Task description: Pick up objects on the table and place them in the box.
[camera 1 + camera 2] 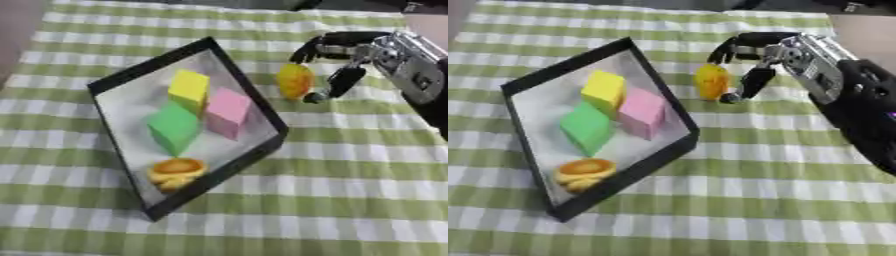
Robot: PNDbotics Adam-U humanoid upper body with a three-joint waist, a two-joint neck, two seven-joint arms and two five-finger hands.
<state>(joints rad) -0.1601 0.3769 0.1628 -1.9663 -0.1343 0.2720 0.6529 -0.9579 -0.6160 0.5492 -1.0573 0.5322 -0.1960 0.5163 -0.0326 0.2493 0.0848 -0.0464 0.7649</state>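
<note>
The table has a green and white checked cloth all over it. Near the middle, a bit toward 9 o'clock, sits the box, a flat black tray with a pale floor, turned like a diamond. Inside it are four things already: a green block in the middle, a pink block touching it at 3 o'clock, a yellow block at 12 o'clock, and a small orange thing like a round cake down at 6 o'clock. The right hand comes in from 2 o'clock, black and silver. Its fingers are curled and reach toward a yellow-orange fruit, which is on the cloth just outside the box's wall at 2 o'clock. The fingers are right beside the fruit, but I cannot tell if they pinch it yet. The left hand is not in the pictures. The fruit looks round and smooth, so I think it could roll away if a finger bumps it first. It could also slip out on the way over. The box wall is very close, so the hand could knock it and slide the box. The box is getting full too, so the fruit might land on a block and bounce out.
</note>
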